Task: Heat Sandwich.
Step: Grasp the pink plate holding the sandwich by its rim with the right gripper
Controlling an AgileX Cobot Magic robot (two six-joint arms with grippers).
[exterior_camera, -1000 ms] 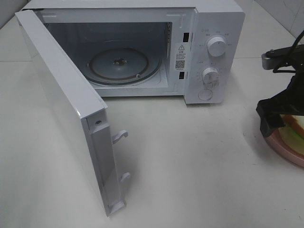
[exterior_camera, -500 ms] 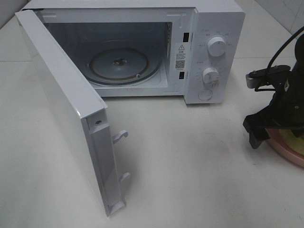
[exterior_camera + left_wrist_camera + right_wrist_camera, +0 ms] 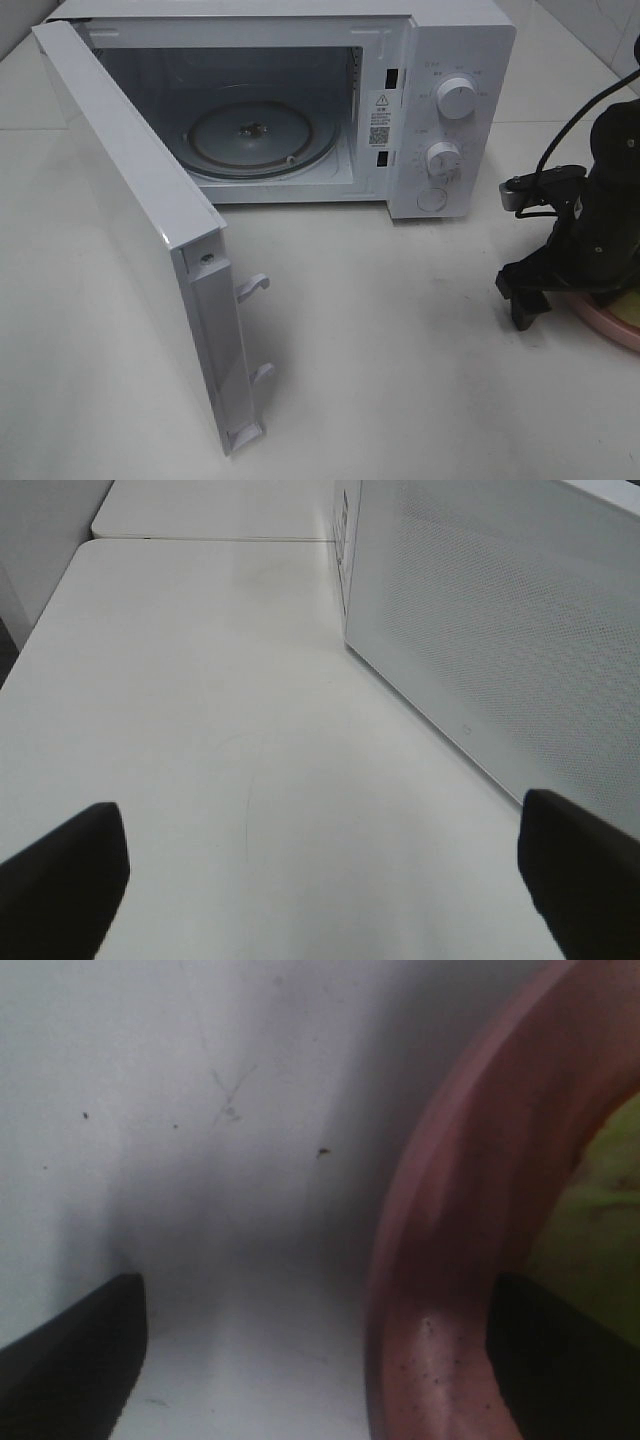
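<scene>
Your sandwich point(image 3: 600, 1210) lies on its pink plate point(image 3: 450, 1210) at the 4 o'clock edge of the high view, not yet in the microwave point(image 3: 450, 60), which stands well apart toward 10 o'clock. Your right gripper point(image 3: 310, 1360) straddles the plate's rim, jaws apart, gripping nothing. The door point(image 3: 140, 220) is open and the turntable point(image 3: 260, 135) bare. Your left gripper point(image 3: 320, 890) hangs wide and empty beside the microwave. By my judgement, grasping, loading, closing and heating all remain.

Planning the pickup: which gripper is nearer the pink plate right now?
Right. The right gripper straddles the rim of the pink plate; the left gripper is beside the microwave door, far from it.
</scene>
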